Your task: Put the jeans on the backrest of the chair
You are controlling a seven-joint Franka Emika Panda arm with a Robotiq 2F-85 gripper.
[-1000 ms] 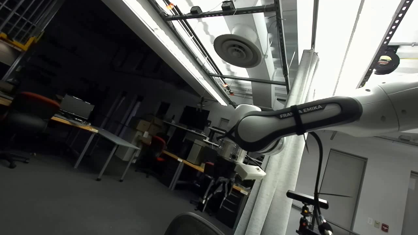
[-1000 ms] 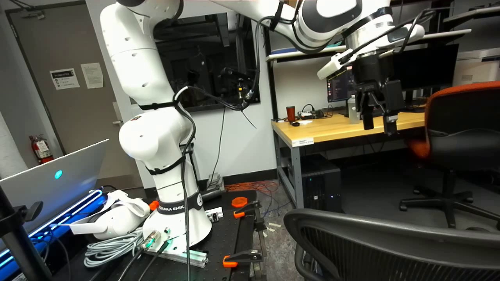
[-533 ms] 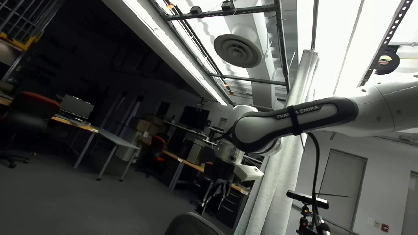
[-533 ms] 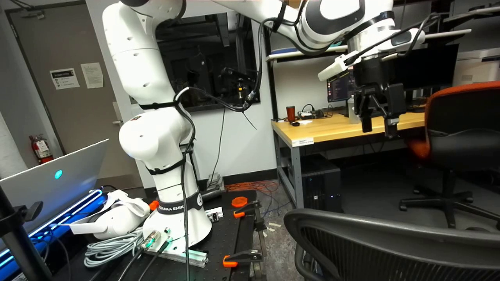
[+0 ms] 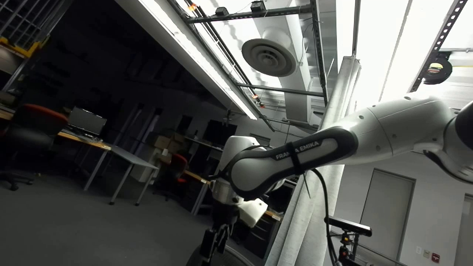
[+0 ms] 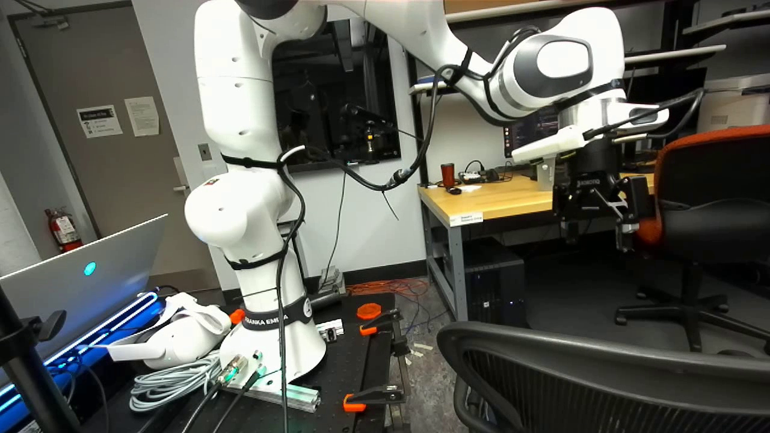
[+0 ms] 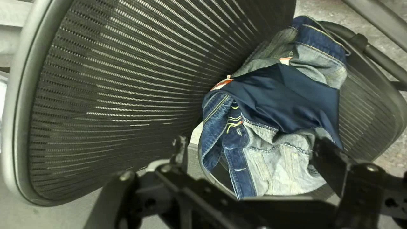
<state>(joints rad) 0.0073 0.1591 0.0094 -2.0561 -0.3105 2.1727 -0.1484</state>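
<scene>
The blue jeans (image 7: pixel 286 98) lie crumpled on the seat (image 7: pixel 365 117) of a dark mesh chair in the wrist view, with pale inner cloth and a dark blue lining showing. The chair's backrest (image 7: pixel 127 79) stands beside them on the left. The backrest also shows in both exterior views (image 6: pixel 631 376) (image 5: pixel 238 257); the jeans are hidden there. My gripper (image 7: pixel 252 144) is open with nothing between its fingers, above the chair. Its right finger overlaps the jeans in the picture; I see no grip on them. It also shows in both exterior views (image 6: pixel 598 237) (image 5: pixel 214 251).
A chair with an orange edge (image 6: pixel 716 180) stands behind the gripper. A wooden desk (image 6: pixel 499 207) with monitors is at the back. The black table (image 6: pixel 355 373) holding the robot base has orange clamps (image 6: pixel 370 403). A chair arm bar (image 7: pixel 381 60) lies beyond the jeans.
The arm and gripper have moved down toward the chair, leftward in one exterior view and slightly rightward in the other. The gripper stays open and empty. The chair has not moved.
</scene>
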